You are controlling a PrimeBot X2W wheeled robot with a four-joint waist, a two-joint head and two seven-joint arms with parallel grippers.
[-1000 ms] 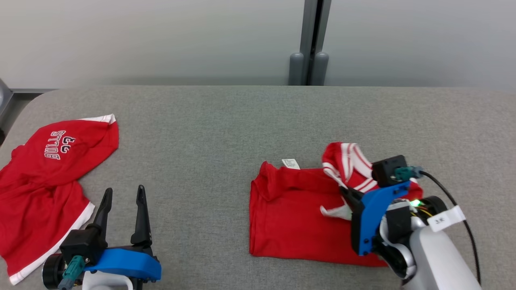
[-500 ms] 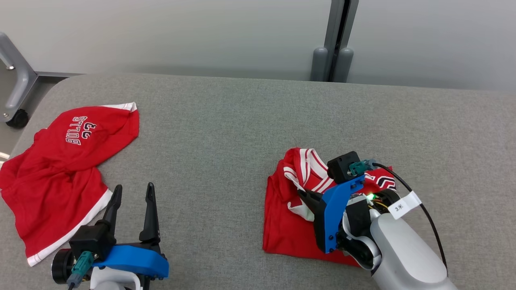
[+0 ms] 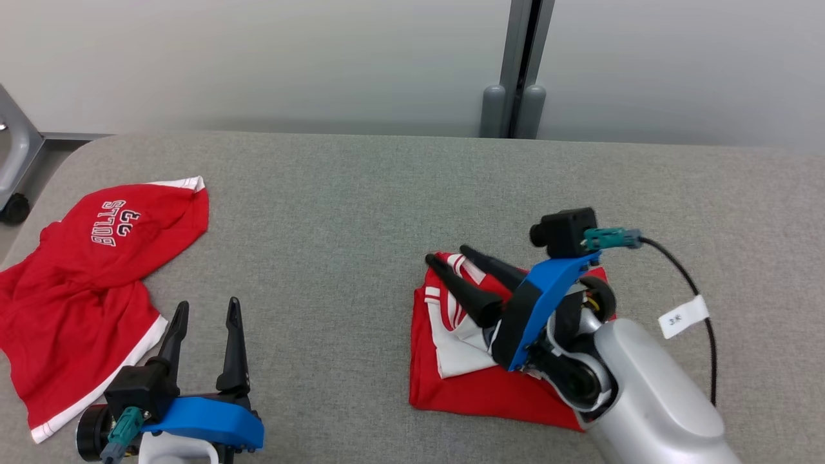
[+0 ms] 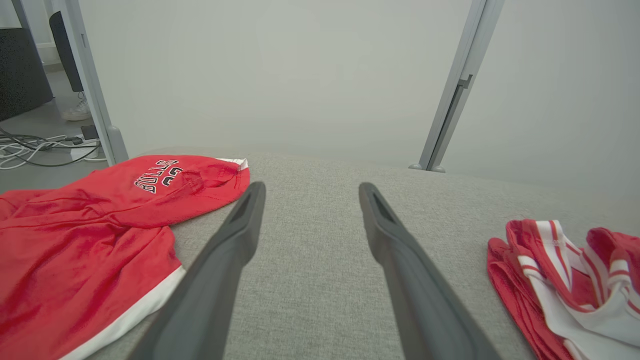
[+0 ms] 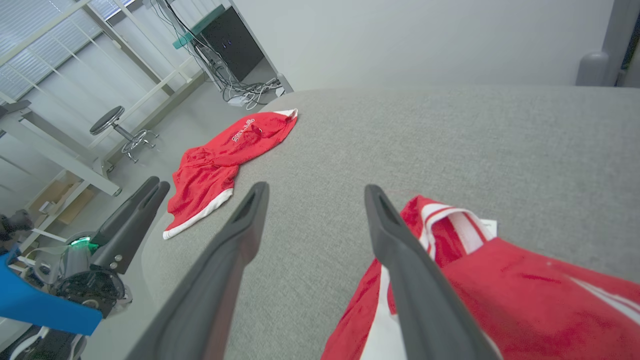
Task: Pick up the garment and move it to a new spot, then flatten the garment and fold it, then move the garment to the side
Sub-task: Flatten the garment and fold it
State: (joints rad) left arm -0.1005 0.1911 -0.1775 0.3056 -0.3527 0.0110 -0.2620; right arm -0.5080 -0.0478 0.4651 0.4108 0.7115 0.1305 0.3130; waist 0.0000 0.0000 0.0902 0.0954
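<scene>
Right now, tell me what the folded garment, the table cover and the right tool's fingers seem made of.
The folded garment looks like soft red knit jersey, matte, with white striped trim; it creases limply. The table cover seems grey woven fabric, its heathered weave visible. The right tool has fingers that look like moulded dark plastic or rubber, smooth, dully shiny.

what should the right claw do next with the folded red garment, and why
Probably lower the right claw and close it on the edge of the folded red garment beneath its fingertips. The claw stands open over it, holding nothing, and the garment's top layer still lies bunched, so straightening it looks like what comes next.
</scene>
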